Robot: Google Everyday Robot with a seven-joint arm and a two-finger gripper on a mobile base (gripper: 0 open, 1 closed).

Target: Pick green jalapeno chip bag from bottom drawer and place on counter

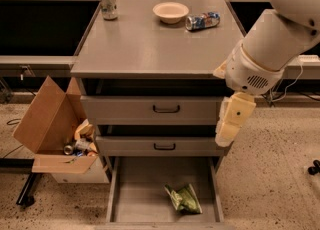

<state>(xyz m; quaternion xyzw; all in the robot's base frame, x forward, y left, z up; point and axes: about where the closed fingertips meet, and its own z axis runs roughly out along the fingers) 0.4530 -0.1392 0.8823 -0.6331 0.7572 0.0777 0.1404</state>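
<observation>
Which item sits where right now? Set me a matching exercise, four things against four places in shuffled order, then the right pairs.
Things:
1. green jalapeno chip bag
2. bowl
3. blue-and-silver can
4. gripper

Places:
A. hanging below the front right corner of the counter
B. lying on its side on the counter, right of the bowl
C. on the floor of the open bottom drawer
D. right way up on the counter, towards its back

Pairs: 1-C, 2-D, 3-B, 4-A.

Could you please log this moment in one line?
gripper: beside middle drawer | green jalapeno chip bag: in open bottom drawer, ungrasped
</observation>
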